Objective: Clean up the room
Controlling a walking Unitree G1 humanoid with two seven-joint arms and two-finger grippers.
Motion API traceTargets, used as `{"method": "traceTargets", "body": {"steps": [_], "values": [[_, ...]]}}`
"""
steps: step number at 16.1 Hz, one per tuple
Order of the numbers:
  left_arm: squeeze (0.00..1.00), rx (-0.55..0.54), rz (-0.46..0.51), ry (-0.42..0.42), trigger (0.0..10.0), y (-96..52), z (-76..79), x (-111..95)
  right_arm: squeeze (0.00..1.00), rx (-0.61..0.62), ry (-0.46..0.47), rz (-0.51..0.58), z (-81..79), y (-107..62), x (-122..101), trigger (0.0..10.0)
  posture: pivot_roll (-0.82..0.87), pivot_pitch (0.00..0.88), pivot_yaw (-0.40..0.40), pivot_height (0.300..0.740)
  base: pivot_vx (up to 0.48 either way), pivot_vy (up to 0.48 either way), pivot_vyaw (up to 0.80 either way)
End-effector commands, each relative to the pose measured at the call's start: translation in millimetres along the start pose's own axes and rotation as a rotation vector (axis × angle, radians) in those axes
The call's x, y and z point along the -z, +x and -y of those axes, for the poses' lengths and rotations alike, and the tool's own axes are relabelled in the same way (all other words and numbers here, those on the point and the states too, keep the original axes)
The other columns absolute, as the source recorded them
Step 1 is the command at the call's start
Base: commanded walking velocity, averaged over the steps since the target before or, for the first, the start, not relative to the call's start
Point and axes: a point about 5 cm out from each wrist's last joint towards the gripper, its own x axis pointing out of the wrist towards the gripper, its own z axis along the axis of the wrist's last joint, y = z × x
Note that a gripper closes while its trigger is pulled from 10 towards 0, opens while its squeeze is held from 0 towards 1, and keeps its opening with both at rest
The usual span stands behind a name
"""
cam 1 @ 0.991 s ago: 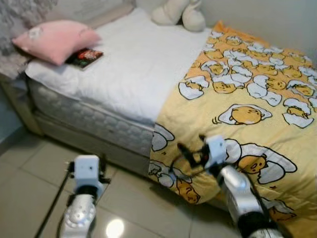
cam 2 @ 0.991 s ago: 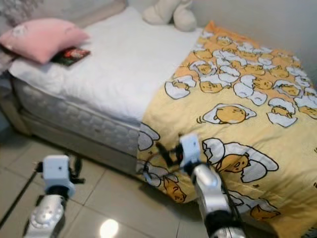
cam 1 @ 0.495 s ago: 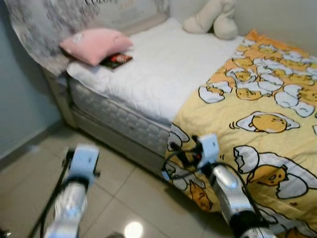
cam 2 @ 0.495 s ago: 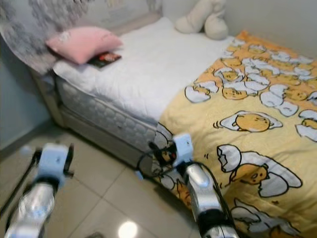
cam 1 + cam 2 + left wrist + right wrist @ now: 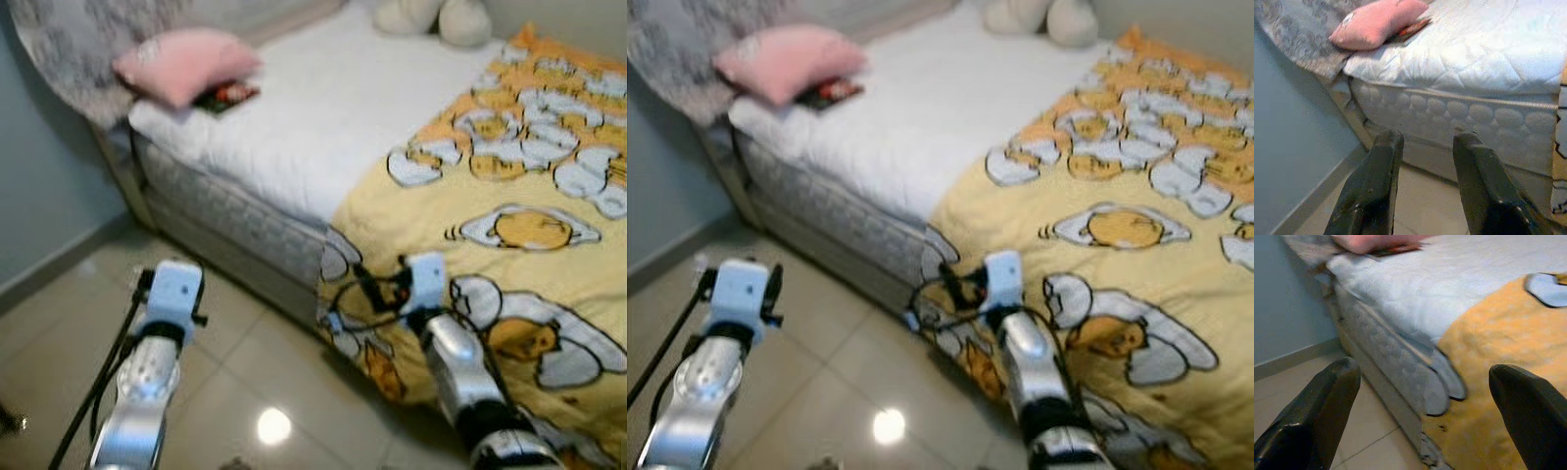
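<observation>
Fingers (image 5: 1317, 416) spread before quilted mattress (image 5: 1396, 357), puffy blanket (image 5: 1498, 347)

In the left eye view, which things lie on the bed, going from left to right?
Pink pillow → book → white sheet → yellow blanket.

Pink pillow (image 5: 787, 61) on bed (image 5: 921, 117), yellow blanket (image 5: 1117, 225)
</observation>
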Motion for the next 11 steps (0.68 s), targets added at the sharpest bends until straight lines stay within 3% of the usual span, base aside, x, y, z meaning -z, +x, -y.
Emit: {"method": "traceTargets", "body": {"steps": [1,5,10,11], "values": [[0.0,-0.038,-0.04,-0.026,10.0,-3.4,1.3,10,0.0,-0.035,-0.01,0.003,-4.2,4.4,-3,10.0,0.13,0.0,-0.034,0.74,0.0,0.0,0.43],[0.0,-0.064,-0.103,-0.026,10.0,-7.8,8.8,25,0.0,-0.052,-0.014,-0.012,0.7,1.7,-1,10.0,0.13,0.0,-0.067,0.74,0.0,0.0,0.43],[0.0,-0.052,-0.097,0.04,10.0,-4.7,7.6,20,0.0,-0.066,0.015,-0.023,-1.7,1.2,2,10.0,0.13,0.0,-0.06,0.74,0.0,0.0,0.42],[0.0,-0.055,-0.08,-0.012,10.0,-3.9,6.8,17,0.0,-0.078,0.015,-0.032,-3.7,-0.2,5,10.0,0.12,0.0,-0.058,0.74,0.255,0.0,0.41]]}}
